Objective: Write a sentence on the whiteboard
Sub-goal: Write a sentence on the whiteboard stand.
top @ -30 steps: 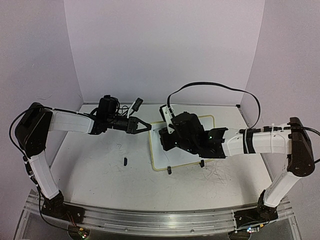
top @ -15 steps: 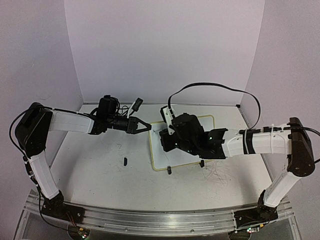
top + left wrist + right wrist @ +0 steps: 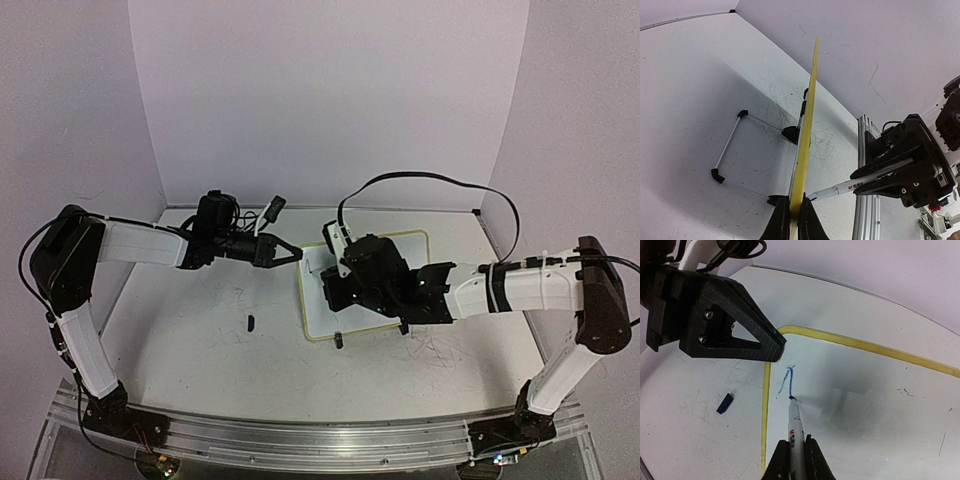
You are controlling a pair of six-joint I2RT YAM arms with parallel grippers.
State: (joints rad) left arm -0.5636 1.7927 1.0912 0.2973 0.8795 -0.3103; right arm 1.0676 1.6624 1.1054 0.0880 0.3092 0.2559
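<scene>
Right end effector (image 3: pixel 792 449) clamps a marker (image 3: pixel 796 426), tip touching the whiteboard (image 3: pixel 880 415).

R arm (image 3: pixel 500 288) covers most of whiteboard (image 3: pixel 315 318), top view.

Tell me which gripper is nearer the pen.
Right. The right gripper is shut on the pen; the left gripper clamps the whiteboard by its frame, apart from the pen.
</scene>
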